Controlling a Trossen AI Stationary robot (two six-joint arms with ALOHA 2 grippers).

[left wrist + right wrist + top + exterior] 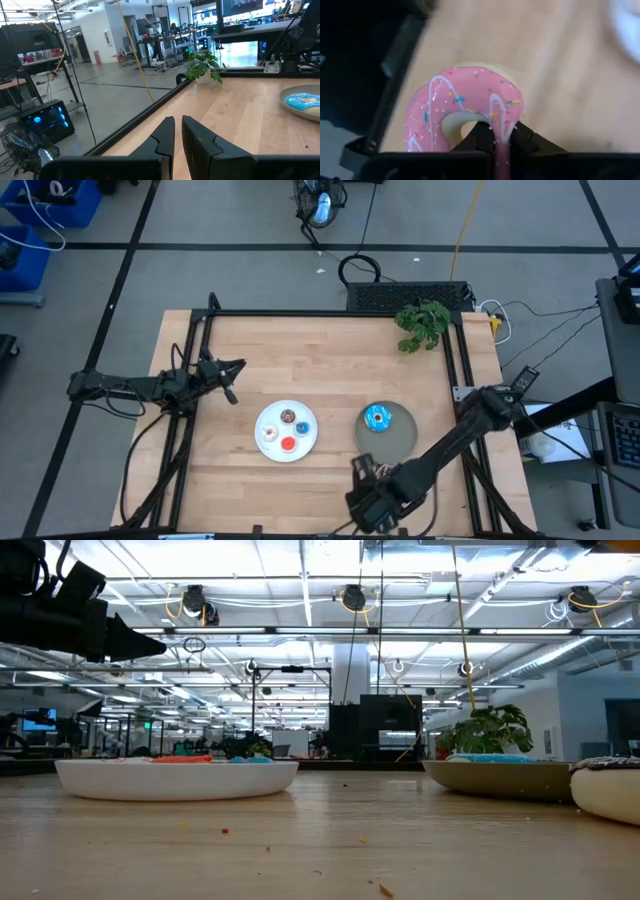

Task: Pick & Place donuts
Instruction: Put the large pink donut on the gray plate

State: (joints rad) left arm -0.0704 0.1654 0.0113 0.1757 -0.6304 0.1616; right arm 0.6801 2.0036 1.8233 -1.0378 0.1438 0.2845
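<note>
My right gripper (501, 134) is shut on a pink-iced donut (460, 107) with white drizzle and sprinkles. It holds the donut above the wood near the table's near edge (368, 498). Four tiny donuts, brown (288, 417), blue (302, 427), red and white (288, 444), lie on the white plate (266, 442). A larger blue donut (377, 418) lies on the grey plate (402, 436). A dark-topped pale donut (608, 785) rests on the tabletop at the right of the low view. My left gripper (178, 134) is slightly open and hovers level at the table's left side (228, 377). My right gripper pinches one side of the pink donut's ring (503, 127). One finger (481, 136) stands in the hole and the other finger (524, 141) stands outside the rim. The fingers slant down from above. The donut is lifted clear of the table, its icing facing the camera.
A small green plant (422, 322) stands at the far right corner. Black frame rails (300, 313) run along the table's far and side edges. Bare wood lies between the two plates and the far rail.
</note>
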